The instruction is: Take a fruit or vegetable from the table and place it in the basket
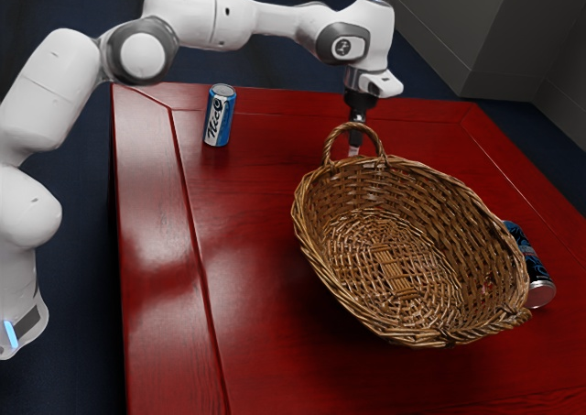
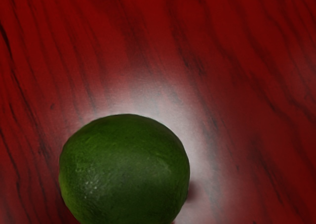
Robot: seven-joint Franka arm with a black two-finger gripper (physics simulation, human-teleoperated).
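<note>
Behind the basket's near-arm handle, my gripper points down close to the red table, partly covered by the wicker; how its fingers stand cannot be made out. A green lime lies large under my hand in the wrist view, with the red tabletop around it. The brown wicker basket rests on the table in the exterior view, its inside visible with nothing in it. Its handle and rim hide the spot just below my gripper.
A blue and white can stands upright toward the exterior view's left on the red table. Another dark can lies against the basket's side at the exterior view's right. The basket's tall handle rises right beside my gripper.
</note>
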